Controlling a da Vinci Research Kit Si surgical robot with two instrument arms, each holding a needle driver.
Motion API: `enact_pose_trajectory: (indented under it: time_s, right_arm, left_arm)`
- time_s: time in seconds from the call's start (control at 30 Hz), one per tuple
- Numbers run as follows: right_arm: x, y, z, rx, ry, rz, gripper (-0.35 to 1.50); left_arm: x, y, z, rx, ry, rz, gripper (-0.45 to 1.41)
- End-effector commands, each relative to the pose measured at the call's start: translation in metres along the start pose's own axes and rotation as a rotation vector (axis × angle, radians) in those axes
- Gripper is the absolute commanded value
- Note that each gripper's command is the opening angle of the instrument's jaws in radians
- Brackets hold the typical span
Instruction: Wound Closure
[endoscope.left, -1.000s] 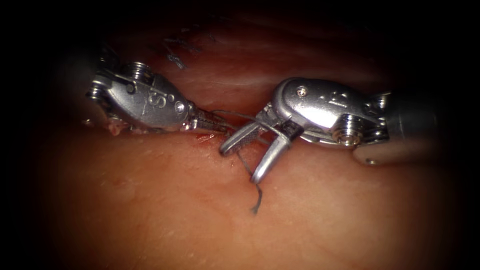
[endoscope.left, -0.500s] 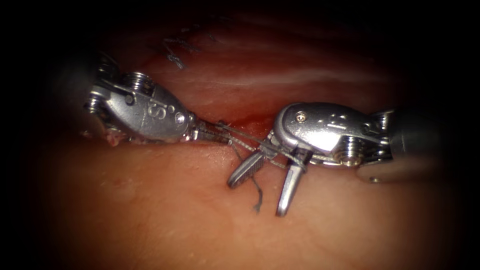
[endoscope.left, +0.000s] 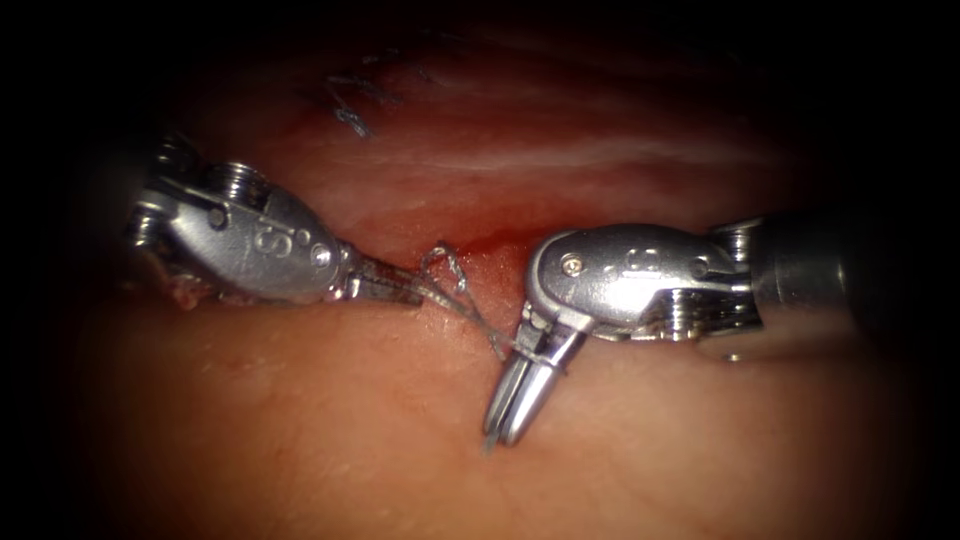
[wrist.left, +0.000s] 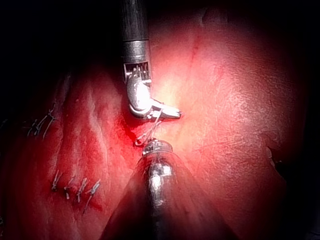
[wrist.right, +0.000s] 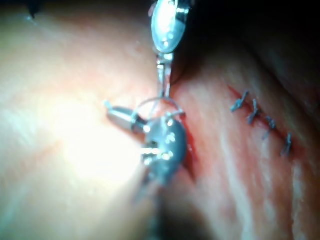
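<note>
Two tools meet at the cut (endoscope.left: 470, 235). The left tool (endoscope.left: 395, 290), marked "S", lies nearly level, jaws pinching the thread (endoscope.left: 455, 290) where it loops. The right tool (endoscope.left: 510, 415) bends downward, jaws pressed together on the thread's end against the tissue (endoscope.left: 300, 420).

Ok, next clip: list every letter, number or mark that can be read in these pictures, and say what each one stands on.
"S": stamped on the metal wrist body of the left tool, seen in the endoscope view; its jaws are shut on the thread.
Right tool: faint stamped marks on its wrist body, too blurred to read; its jaws are closed on the thread's end.
Tissue: no writing.
Wrist views: nothing legible.
</note>
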Motion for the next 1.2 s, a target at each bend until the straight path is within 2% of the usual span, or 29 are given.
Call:
enact_pose_trajectory:
  time_s: [0.03, 0.13, 0.17, 0.3, 0.4, 0.43, 0.47, 0.53, 0.73, 0.87, 1.2]
  right_arm:
    - [0.0002, 0.0009, -0.0001, -0.011, 0.008, -0.001, -0.35]
    - [0.0012, 0.0014, -0.0016, -0.069, 0.031, 0.003, -0.35]
    - [0.0022, 0.0019, -0.0032, -0.121, 0.059, 0.011, -0.35]
    - [0.0035, 0.0028, -0.007, -0.251, 0.122, 0.034, -0.35]
    - [0.0023, 0.0051, -0.0101, -0.412, 0.149, 0.064, -0.35]
    - [0.0023, 0.0051, -0.0101, -0.412, 0.149, 0.064, -0.35]
    - [0.0015, 0.0059, -0.0106, -0.465, 0.152, 0.075, -0.35]
    - [0.0009, 0.0065, -0.0109, -0.506, 0.155, 0.083, -0.35]
    - [-0.0003, 0.007, -0.0107, -0.481, 0.149, 0.087, -0.35]
    - [-0.0004, 0.0069, -0.0106, -0.496, 0.148, 0.088, -0.35]
    - [-0.0022, 0.0076, -0.0103, -0.537, 0.133, 0.086, -0.35]
  left_arm:
    - [-0.0001, 0.0005, 0.0006, -0.001, 0.001, 0.001, -0.45]
    - [-0.0004, 0.0013, 0.0003, -0.003, -0.001, 0.006, -0.45]
    - [-0.0007, 0.0018, 0.0, -0.004, 0.0, 0.004, -0.45]
    - [-0.0016, 0.0037, -0.0007, -0.004, 0.0, -0.001, -0.45]
    - [-0.0007, 0.0061, -0.0015, -0.005, 0.001, 0.001, -0.45]
    - [-0.0007, 0.0061, -0.0015, -0.005, 0.001, 0.001, -0.45]
    - [0.0, 0.0071, -0.0016, -0.003, 0.0, -0.002, -0.45]
    - [0.001, 0.0081, -0.0019, -0.003, 0.0, -0.005, -0.45]
    - [0.0068, 0.0125, -0.0056, -0.009, 0.02, -0.004, -0.45]
    - [0.0087, 0.014, -0.0064, -0.009, 0.03, 0.002, -0.45]
    - [0.0099, 0.0163, -0.0072, -0.015, 0.039, 0.018, -0.45]
